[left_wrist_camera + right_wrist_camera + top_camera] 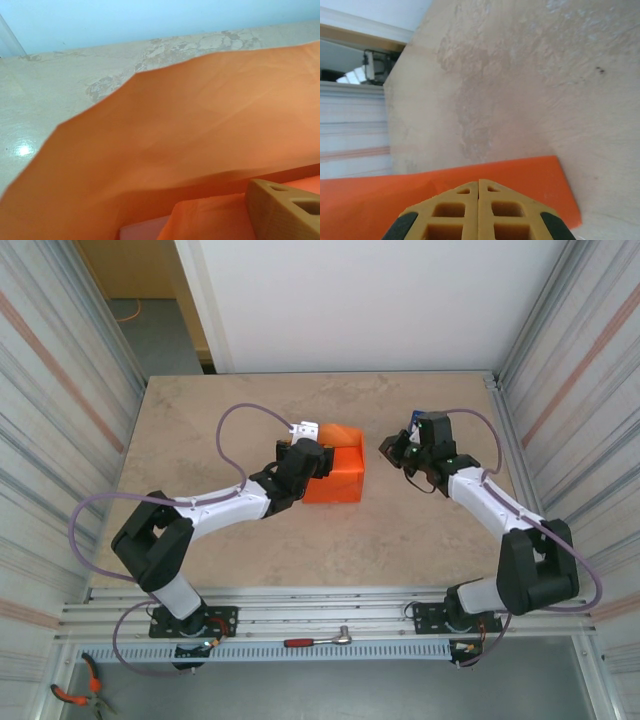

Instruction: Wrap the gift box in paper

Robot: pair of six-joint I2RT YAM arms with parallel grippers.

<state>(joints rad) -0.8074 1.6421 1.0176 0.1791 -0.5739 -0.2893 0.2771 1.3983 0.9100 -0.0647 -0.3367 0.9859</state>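
Observation:
The orange paper [338, 476] is folded up around the gift box in the middle of the table. In the left wrist view a tall paper [190, 130] flap stands ahead, and a strip of the pale pink gift box [143, 230] shows under a folded layer. My left gripper [316, 460] is against the package's left side with its jaws wide; one tan finger [282, 210] rests by the paper. My right gripper [387, 448] hangs just right of the package, apart from it. Its fingertips [470, 192] are pressed together, empty, over the paper's edge [520, 172].
A blue object [417, 417] peeks out behind my right wrist. Bare beige tabletop [200, 430] surrounds the package, with metal walls on both sides. A ratchet wrench [320, 640] lies on the front rail and pliers [75, 695] at the bottom left.

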